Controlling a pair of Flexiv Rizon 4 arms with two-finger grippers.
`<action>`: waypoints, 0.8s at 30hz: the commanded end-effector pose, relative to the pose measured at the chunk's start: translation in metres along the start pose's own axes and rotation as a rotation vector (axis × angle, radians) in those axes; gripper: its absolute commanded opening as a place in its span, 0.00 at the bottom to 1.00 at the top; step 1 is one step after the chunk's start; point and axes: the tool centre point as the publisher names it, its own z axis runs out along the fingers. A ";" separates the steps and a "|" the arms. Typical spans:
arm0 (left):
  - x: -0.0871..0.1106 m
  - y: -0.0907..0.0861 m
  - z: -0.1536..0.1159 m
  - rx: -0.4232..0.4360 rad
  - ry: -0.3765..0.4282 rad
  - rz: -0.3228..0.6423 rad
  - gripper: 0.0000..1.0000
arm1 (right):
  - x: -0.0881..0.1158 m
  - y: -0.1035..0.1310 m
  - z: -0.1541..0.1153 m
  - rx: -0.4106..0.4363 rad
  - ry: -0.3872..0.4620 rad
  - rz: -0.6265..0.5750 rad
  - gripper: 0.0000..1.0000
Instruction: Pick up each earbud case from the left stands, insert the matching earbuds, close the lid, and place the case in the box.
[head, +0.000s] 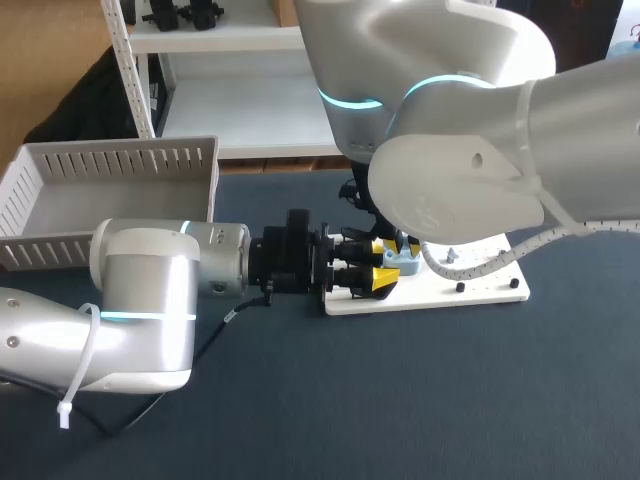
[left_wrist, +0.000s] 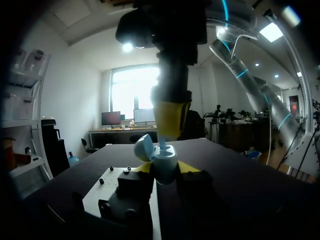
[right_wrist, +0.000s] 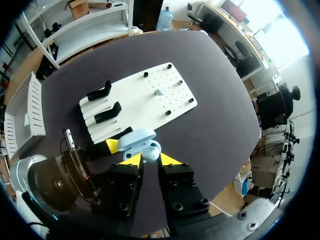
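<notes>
The fingers of the left gripper (left_wrist: 165, 169) are clasping the pale-blue earbud case (left_wrist: 164, 161) from two sides, lid open, just above the white stand board (head: 480, 285) on the counter (head: 450, 400), while the right gripper (right_wrist: 150, 160) is hanging directly over its open well, pointing straight down, closed on something small.

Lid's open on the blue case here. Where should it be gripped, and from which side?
Take the case by its lower body, across two sides, coming in level, as the left gripper does. The lid stands open off one edge and the mouth faces up, so this leaves the top free for the right gripper above.
</notes>
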 end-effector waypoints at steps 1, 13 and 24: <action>0.001 0.001 0.000 0.002 -0.002 0.001 0.00 | -0.001 0.001 0.000 0.006 0.002 -0.002 0.00; 0.001 0.001 0.000 0.002 -0.002 0.001 0.00 | -0.002 0.000 0.004 0.015 0.006 0.001 0.00; 0.001 0.001 0.000 0.002 -0.002 0.001 0.00 | -0.001 0.001 0.008 0.020 0.013 0.003 0.00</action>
